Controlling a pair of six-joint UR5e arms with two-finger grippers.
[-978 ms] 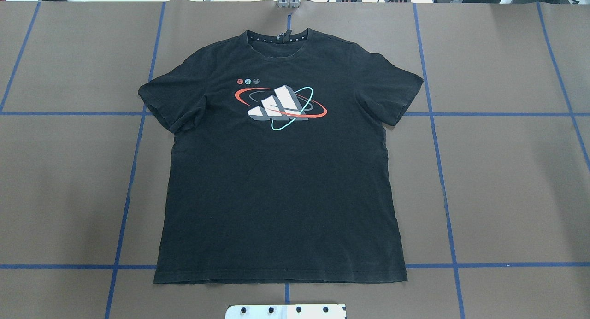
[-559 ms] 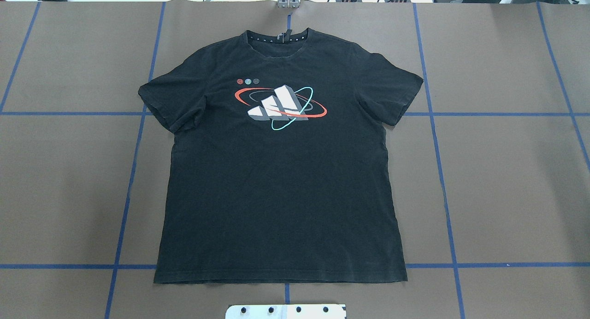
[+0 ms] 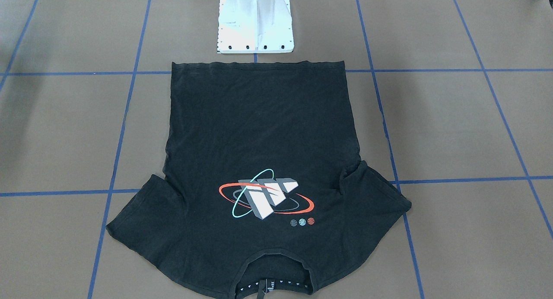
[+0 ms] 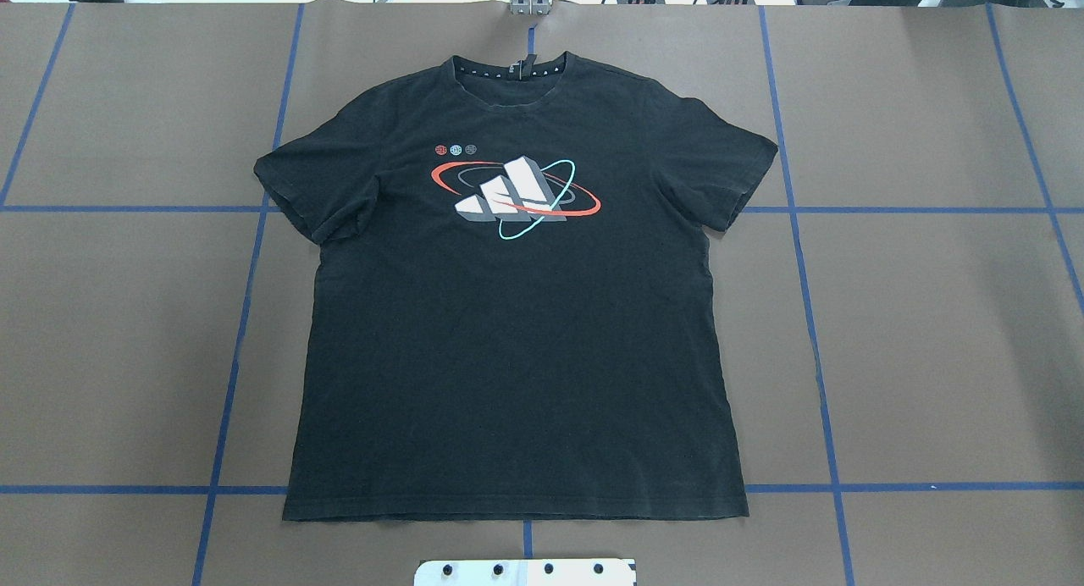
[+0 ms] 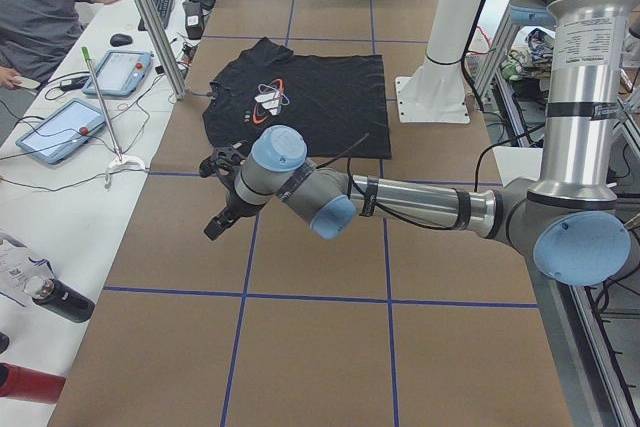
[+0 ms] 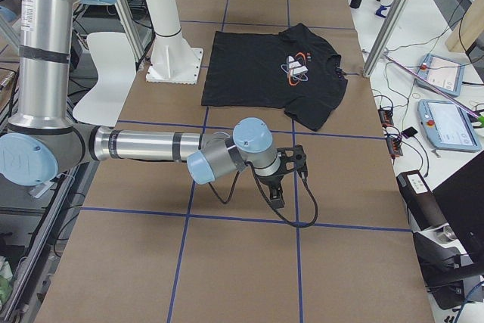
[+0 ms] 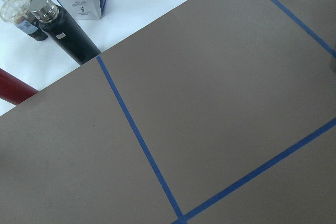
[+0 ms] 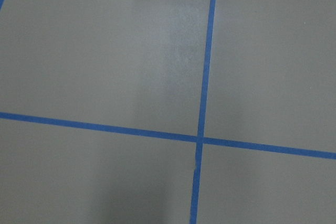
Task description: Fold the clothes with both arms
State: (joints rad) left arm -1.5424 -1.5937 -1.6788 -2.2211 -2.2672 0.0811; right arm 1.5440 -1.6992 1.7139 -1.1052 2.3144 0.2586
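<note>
Nothing has shifted — shirt [image 4: 508, 315] flat, light, limp; we'd pinch hem corners. Left gripper [image 5: 216, 223], right gripper [image 6: 275, 196] well apart from it — both open.

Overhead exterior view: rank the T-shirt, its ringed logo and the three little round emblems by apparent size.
1. black T-shirt, by far largest.
2. ringed white logo.
3. row of three round emblems, smallest.

A black short-sleeved T-shirt [image 4: 517, 357] lay flat, its white blocky logo [image 4: 513, 195] facing up, on a brown table crossed by blue tape lines [image 4: 931, 332]. Near its hem sat a white bolted base plate [image 4: 525, 572].
</note>
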